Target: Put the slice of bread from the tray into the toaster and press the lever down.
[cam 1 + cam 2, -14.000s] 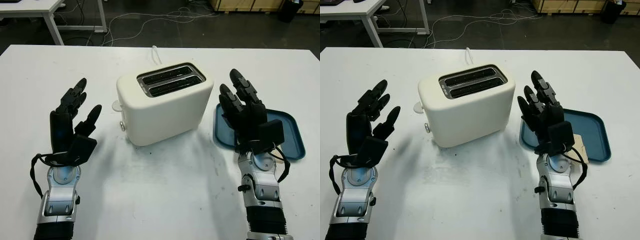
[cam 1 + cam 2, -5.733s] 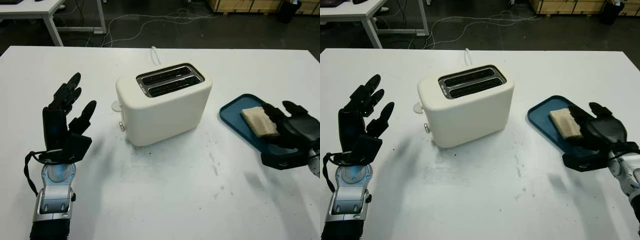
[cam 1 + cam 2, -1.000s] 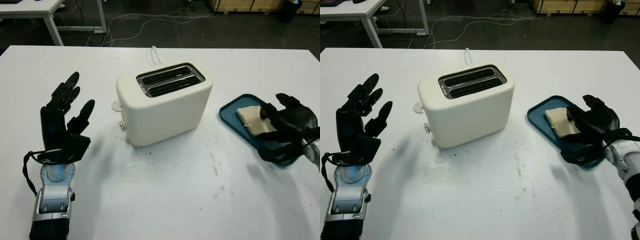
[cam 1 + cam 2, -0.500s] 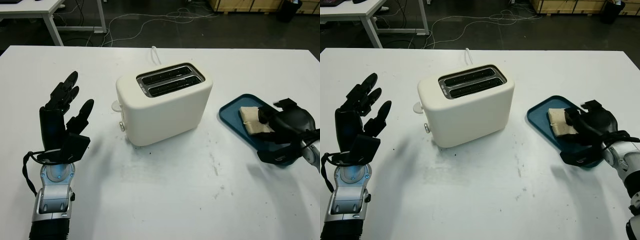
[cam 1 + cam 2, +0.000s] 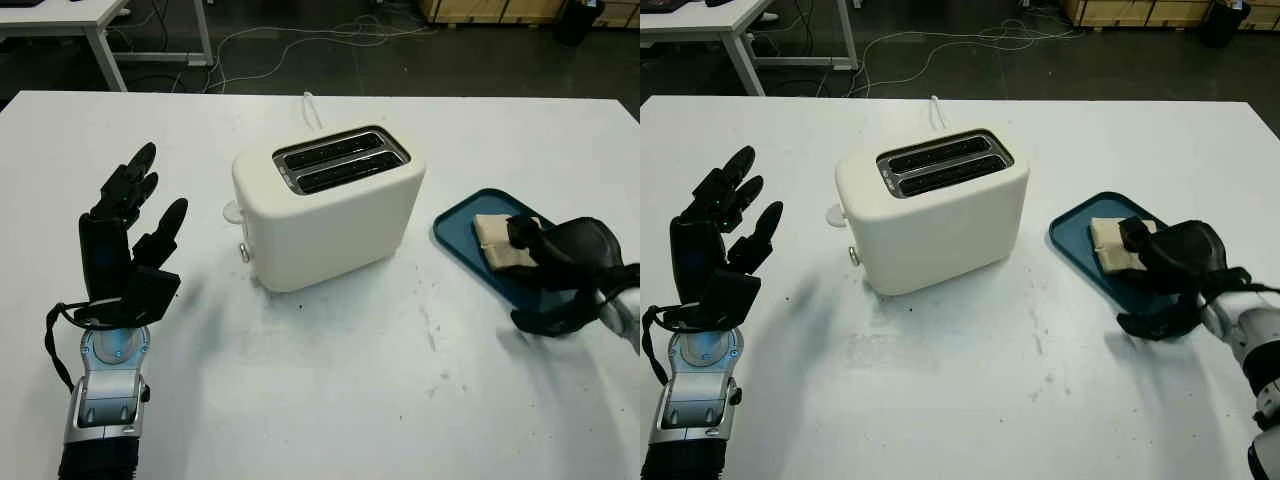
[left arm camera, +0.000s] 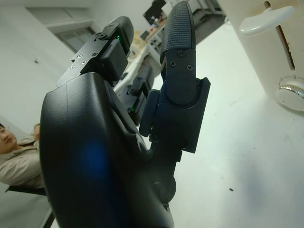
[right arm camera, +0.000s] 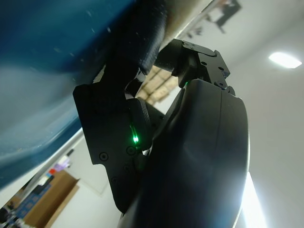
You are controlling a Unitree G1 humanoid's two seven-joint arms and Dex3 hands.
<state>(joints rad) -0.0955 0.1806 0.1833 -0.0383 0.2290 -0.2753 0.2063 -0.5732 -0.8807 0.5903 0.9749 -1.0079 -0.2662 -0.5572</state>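
since a moment ago the right hand [image 5: 565,262] has curled tighter over the slice of bread [image 5: 497,242], fingers wrapped on its near edge, and the blue tray [image 5: 462,232] has nudged slightly toward the white toaster [image 5: 330,205]. bread lies on the tray. left hand [image 5: 125,245] is raised open left of the toaster, holding nothing.

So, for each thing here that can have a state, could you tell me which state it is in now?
toaster: upright, both slots empty
lever: up, not pressed
slice of bread: on the tray, right hand's fingers curled over it
tray: flat on the table, holding the bread
right hand: closing on the bread
left hand: open, raised left of the toaster
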